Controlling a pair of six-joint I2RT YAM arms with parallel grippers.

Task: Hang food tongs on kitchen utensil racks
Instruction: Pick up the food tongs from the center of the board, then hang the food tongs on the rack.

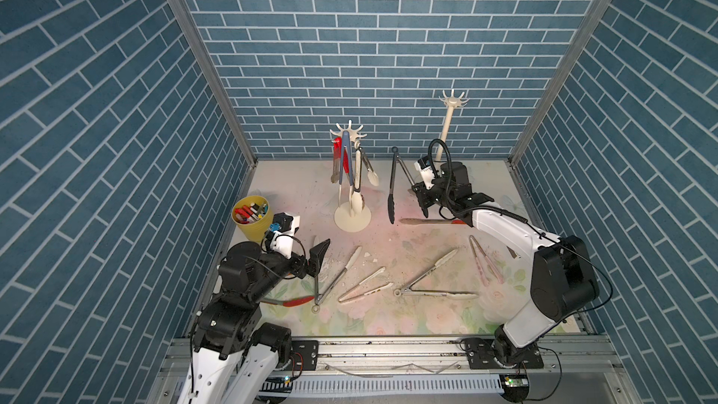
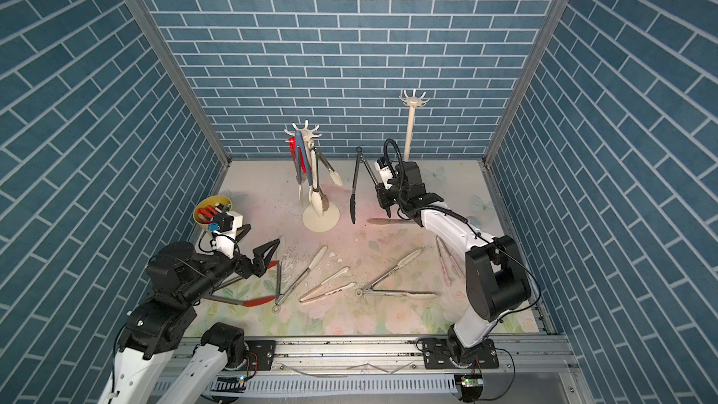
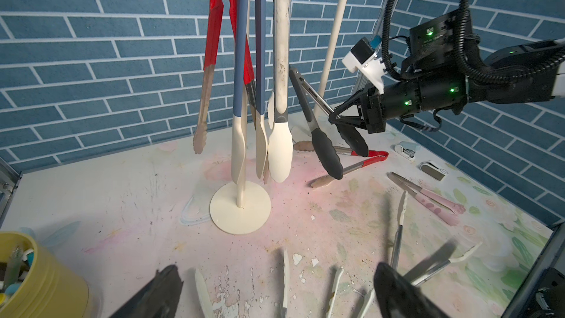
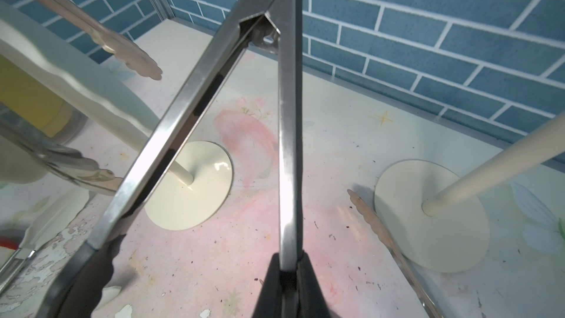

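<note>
Clearly, the right end effector (image 3: 332, 119) was clamped shut on one steel arm of the black-tipped steel tongs (image 1: 392, 188). These stood hinge uppermost with the free arm hanging down; whether its tip touched the floral table (image 1: 388, 242) could not be told. Beneath the right arm lay red-handled steel tongs (image 1: 427, 221). Just behind, near the table's back edge toward the right corner, stood a tall cream rack with a round base and a crown of hooks (image 1: 447, 126). A second cream hook-crowned rack (image 1: 349, 223) stood nearer the middle of the table. From its hooks hung red-sleeved tongs (image 1: 338, 153), slim blue tongs with cream tips (image 1: 342, 167) and steel tongs with cream tips (image 1: 373, 178).

The left end effector (image 3: 276, 269) hovered with its fingers spread wide apart, holding nothing, above the front left part of the table. Below and beside it lay red-tipped steel tongs (image 1: 297, 301), cream-tipped steel tongs (image 1: 338, 277) and slim beige tongs (image 1: 367, 280). Another cream-tipped steel pair (image 1: 435, 294) lay toward the front middle, and slim pink tongs (image 1: 481, 266) near the right edge. A yellow cup of markers (image 1: 252, 223) sat at the left edge.
</note>
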